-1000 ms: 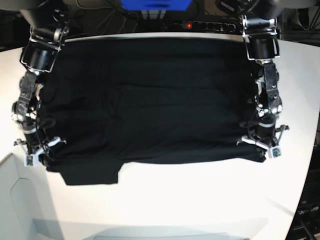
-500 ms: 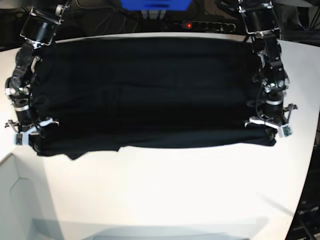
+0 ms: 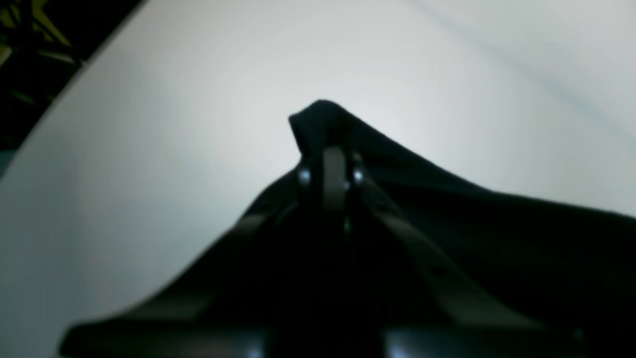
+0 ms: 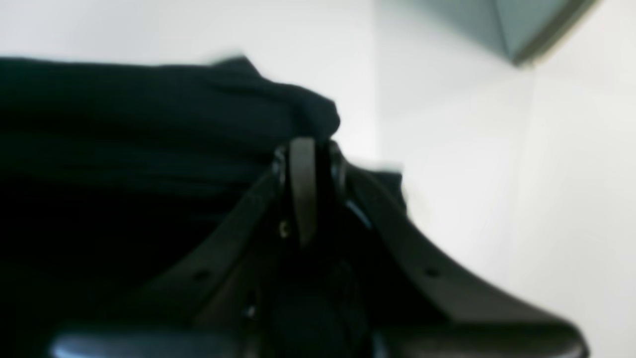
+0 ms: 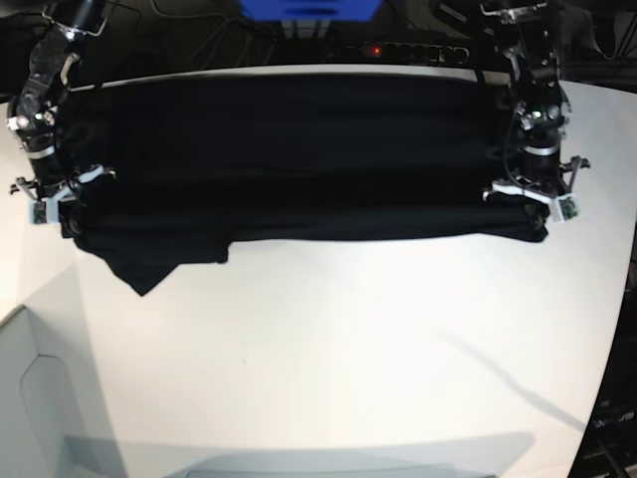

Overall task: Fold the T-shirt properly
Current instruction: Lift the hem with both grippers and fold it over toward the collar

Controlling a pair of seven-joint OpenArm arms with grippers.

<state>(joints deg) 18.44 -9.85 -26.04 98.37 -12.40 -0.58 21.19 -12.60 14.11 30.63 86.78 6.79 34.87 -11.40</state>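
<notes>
Cloth of the black T-shirt (image 5: 299,149) now spans only the far part of the white desk (image 5: 328,349), its near edge carried farther back over the last second by the left hand (image 5: 532,204) and right hand (image 5: 50,199), both clamped on its corners, so the fold is advancing.

Table (image 5: 328,349) bare below T-shirt (image 5: 289,149)

White desk (image 5: 328,358), evenly lit, glare near center. Black power strip (image 5: 398,50) with red light at 12 o'clock, blue box (image 5: 309,10) beside it, dark cable clutter behind.
</notes>
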